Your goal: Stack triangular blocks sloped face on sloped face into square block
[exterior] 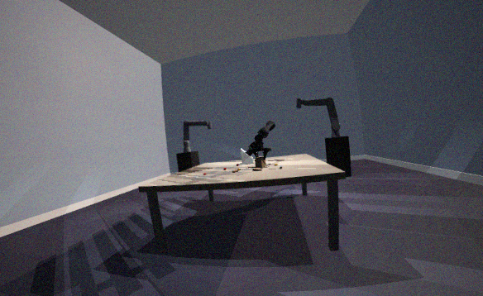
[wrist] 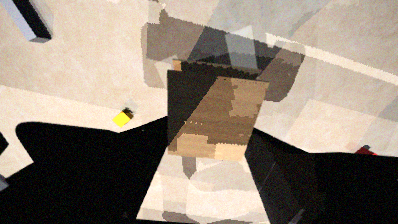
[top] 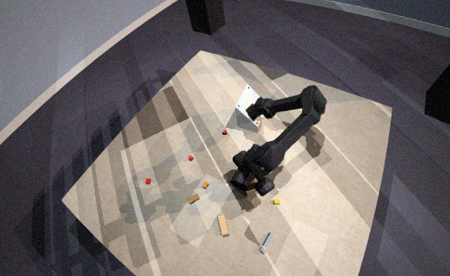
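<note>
My gripper (top: 252,184) (wrist: 206,122) is shut on one triangular block (wrist: 215,115), which sits between the two black fingers with a broad wooden face toward the wrist camera. The other triangular block (top: 250,192) (wrist: 177,65) is beneath it. In the wrist view only a thin strip of it shows past the held block's far edge. In the exterior view wood (exterior: 260,163) shows just under the fingers, too small to tell the two blocks apart. The sloped faces, and whether they touch, are hidden.
A yellow block (top: 277,202) (wrist: 121,119) lies beside the gripper. A wooden plank (top: 223,225), a grey bar (top: 266,243), a brown block (top: 193,198) and an orange block (top: 205,185) lie around. Red cubes (top: 190,158) are farther off. A white wedge-shaped stand (top: 245,96) is near the arm's base.
</note>
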`<action>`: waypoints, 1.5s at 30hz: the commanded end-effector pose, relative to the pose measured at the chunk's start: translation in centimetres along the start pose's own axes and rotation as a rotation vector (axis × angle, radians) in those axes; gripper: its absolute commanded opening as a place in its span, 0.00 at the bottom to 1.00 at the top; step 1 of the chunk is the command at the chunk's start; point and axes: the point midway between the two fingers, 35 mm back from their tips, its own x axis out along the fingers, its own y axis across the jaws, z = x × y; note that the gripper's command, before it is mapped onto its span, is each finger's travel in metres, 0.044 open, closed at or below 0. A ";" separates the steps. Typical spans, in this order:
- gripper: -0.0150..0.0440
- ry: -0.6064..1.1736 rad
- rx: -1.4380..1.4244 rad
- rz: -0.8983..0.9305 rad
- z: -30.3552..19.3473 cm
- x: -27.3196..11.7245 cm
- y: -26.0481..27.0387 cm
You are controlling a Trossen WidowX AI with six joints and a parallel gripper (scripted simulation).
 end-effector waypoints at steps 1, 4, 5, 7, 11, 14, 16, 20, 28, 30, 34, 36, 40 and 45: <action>0.25 0.002 0.005 0.003 0.1 0.3 0.0; 0.25 0.002 0.005 0.003 0.2 0.5 0.0; 0.25 0.003 0.005 0.003 0.2 0.6 0.0; 0.25 0.003 0.005 0.003 0.2 0.7 0.0; 0.25 0.003 0.005 0.003 0.3 0.9 0.1; 0.25 0.003 0.005 0.003 0.4 1.1 0.1; 0.25 0.003 0.005 0.003 0.4 1.1 0.1; 0.25 0.003 0.005 0.003 0.4 1.1 0.1; 0.25 0.003 0.006 0.003 0.4 1.1 0.1; 0.25 0.003 0.006 0.003 0.4 1.1 0.1; 0.25 0.003 0.006 0.003 0.4 1.1 0.1; 0.25 0.003 0.006 0.003 0.4 1.2 0.1; 0.25 0.003 0.006 0.003 0.4 1.2 0.1; 0.25 0.003 0.007 0.003 0.5 1.3 0.1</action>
